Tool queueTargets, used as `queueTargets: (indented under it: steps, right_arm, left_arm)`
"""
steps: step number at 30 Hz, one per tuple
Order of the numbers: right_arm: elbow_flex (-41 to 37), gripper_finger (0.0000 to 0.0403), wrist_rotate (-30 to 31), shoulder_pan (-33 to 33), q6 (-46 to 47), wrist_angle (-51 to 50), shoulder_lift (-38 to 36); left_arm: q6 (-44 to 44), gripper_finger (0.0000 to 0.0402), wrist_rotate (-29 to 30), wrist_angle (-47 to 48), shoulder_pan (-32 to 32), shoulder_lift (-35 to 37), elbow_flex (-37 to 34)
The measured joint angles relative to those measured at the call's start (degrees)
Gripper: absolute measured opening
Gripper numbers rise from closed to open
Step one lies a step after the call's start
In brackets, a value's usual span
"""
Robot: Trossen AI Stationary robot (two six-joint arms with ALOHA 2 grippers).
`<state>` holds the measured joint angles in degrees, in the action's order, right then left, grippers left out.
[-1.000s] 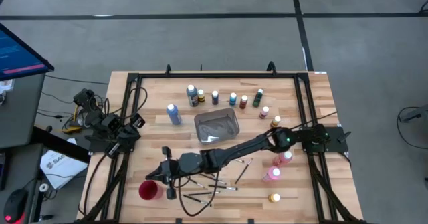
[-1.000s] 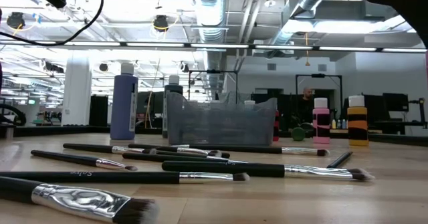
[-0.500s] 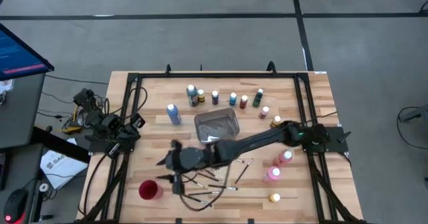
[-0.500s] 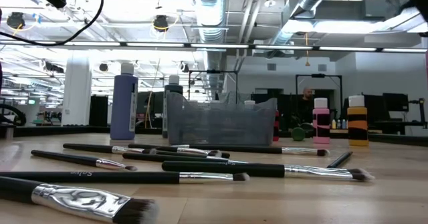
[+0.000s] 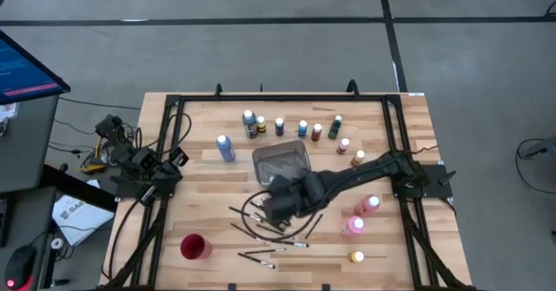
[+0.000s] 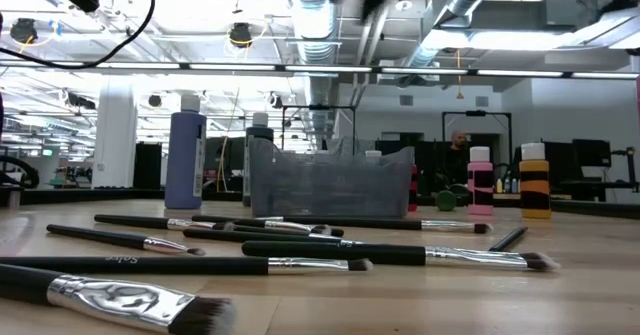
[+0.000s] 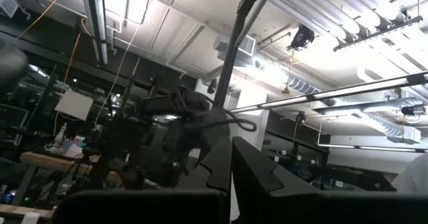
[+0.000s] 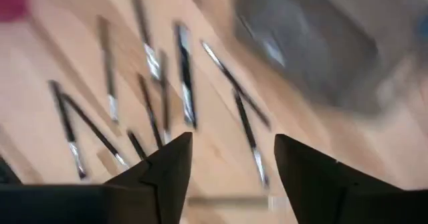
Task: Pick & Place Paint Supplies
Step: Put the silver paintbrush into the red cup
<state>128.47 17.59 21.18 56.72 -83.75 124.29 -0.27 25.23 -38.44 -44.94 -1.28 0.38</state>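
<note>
Left arm parked off the table's 9 o'clock edge, left gripper point(image 5: 178, 158) folded over the frame rail, fingers closed, holding nothing. Red cup point(image 5: 194, 247) sits at 7 o'clock on the table, well apart from everything but the brush pile. Tall blue bottle point(image 5: 225, 148) stands alone at 10 o'clock, beside the grey plastic tray point(image 5: 281, 165), which sits at table centre. Row of small paint bottles point(image 5: 302, 128) runs across 12 o'clock behind the tray, caps up. Paintbrushes point(image 5: 261, 231) lie scattered flat at 6 o'clock, crossing each other, some touching; low view shows them as dark handles with light ferrules in the foreground, tray and blue bottle behind. Right arm stretches from the 3 o'clock edge diagonally across the table, covering the tray's near edge and part of the brush pile; right gripper point(image 5: 276, 206) hangs over the brushes just in front of the tray, fingers point(image 8: 170, 164) spread apart, empty, brushes visible on the wood between them. Pink bottles point(image 5: 363, 208) stand at 4 o'clock, beside the arm; a white-capped yellow bottle point(image 5: 356, 257) at 5 o'clock, another point(image 5: 359, 159) at 2 o'clock.
</note>
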Motion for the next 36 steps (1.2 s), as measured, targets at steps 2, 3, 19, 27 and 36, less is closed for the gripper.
queueTargets:
  steps: [2,3,19,27,36]
  right_arm:
    - [-1.45,0.0219,-1.13,0.63,8.12,-5.66,0.61]
    - [-2.95,0.0224,-1.79,0.97,11.15,-7.46,0.77]
    - [-45.02,0.024,-14.66,-3.35,35.53,14.5,-15.46]
    - [-60.37,0.024,-18.07,-4.5,46.69,28.96,-21.31]
    - [-63.24,0.024,-19.25,-4.5,49.93,36.39,-17.77]
  left_arm:
    - [0.0,0.0003,0.0,0.0,0.0,0.0,0.0]
    - [0.0,0.0003,0.0,-0.04,0.02,-0.02,0.0]
    - [0.0,0.0003,0.0,-0.36,0.0,-0.61,0.0]
    - [0.0,0.0003,0.32,-0.56,0.0,-1.9,0.01]
    - [0.0,0.0003,0.35,-0.47,0.0,-3.78,0.02]
